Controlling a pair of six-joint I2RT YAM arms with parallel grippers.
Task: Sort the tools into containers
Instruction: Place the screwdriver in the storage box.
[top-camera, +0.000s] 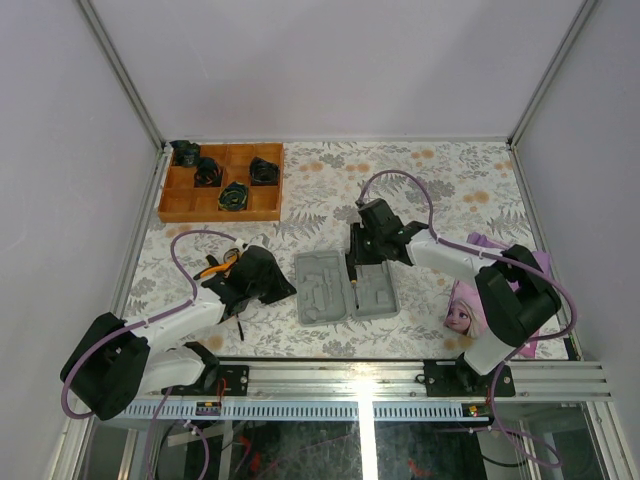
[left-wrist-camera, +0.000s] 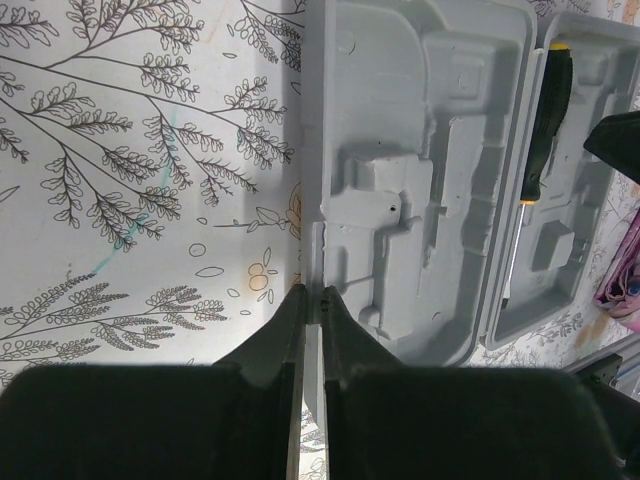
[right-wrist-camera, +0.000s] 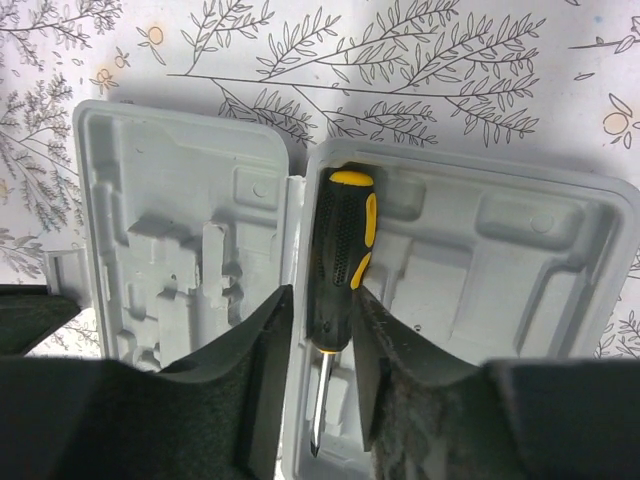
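Observation:
The grey case (top-camera: 320, 290) lies open in the middle of the table, both halves showing moulded recesses (right-wrist-camera: 480, 260). A black-and-yellow screwdriver (right-wrist-camera: 340, 260) lies in the right half by the hinge; it also shows in the left wrist view (left-wrist-camera: 548, 120). My right gripper (right-wrist-camera: 322, 292) is open and straddles its handle, with the right finger touching it. My left gripper (left-wrist-camera: 312, 290) is closed on the tab at the case's (left-wrist-camera: 400, 200) left edge. Orange-handled pliers (top-camera: 218, 265) lie behind my left arm. A thin black key (top-camera: 241, 328) lies near it. No tape measure shows.
A wooden compartment tray (top-camera: 222, 210) with several black objects stands at the back left. A pink-and-purple doll-print item (top-camera: 465, 310) lies at the right, near my right arm's base. The table has a floral cloth and metal frame rails around it.

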